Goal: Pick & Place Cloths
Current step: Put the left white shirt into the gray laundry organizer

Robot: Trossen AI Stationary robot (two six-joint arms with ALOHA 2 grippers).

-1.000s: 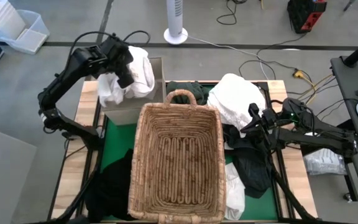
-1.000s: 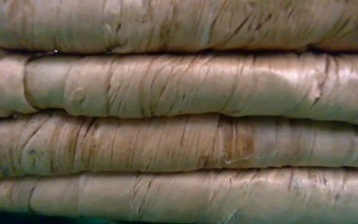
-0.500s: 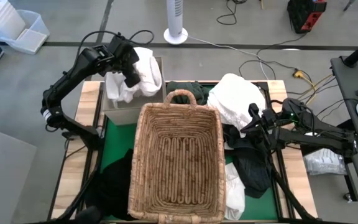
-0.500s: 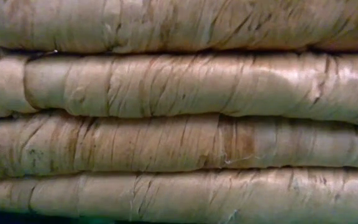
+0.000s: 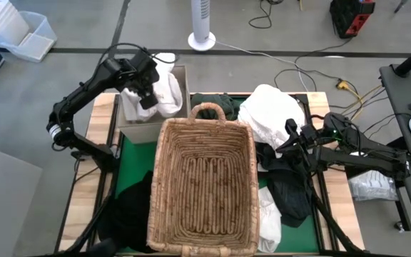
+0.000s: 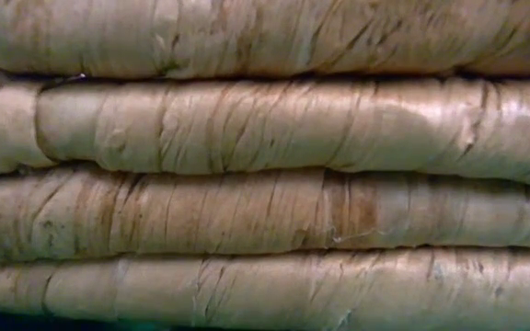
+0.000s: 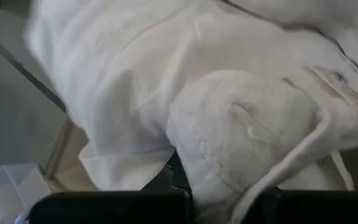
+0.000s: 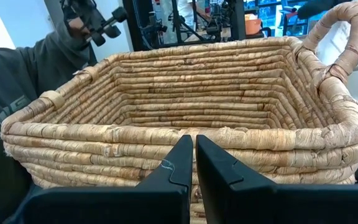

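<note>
A white cloth [image 5: 164, 89] hangs bunched from the left gripper [image 5: 147, 91], whose fingers are pinched together on the fabric, over the open grey box [image 5: 180, 77] at the far left corner of the table; in the left wrist view the same white cloth [image 7: 185, 106] fills nearly the whole picture, folded over itself with a hem edge showing. The other cloths lie around the wicker basket [image 5: 203, 187], which sits in the middle of the table on the green mat [image 5: 130, 168] with its handle towards the far edge: a large white cloth [image 5: 270, 114] is heaped just beside the basket's far right corner, a dark green one [image 5: 216, 101] lies behind the handle, black cloths sit at the basket's right side [image 5: 289, 193] and at its near left side [image 5: 130, 214], and another white piece [image 5: 268, 218] lies against the basket's near right side. The right gripper [image 5: 293, 146] is held high above the dark cloths to the right of the basket, its fingers [image 8: 180, 163] pressed together with nothing between them, pointing at the basket wall [image 8: 185, 140]. The low view shows only the basket's woven coils [image 6: 265, 165] close up.
</note>
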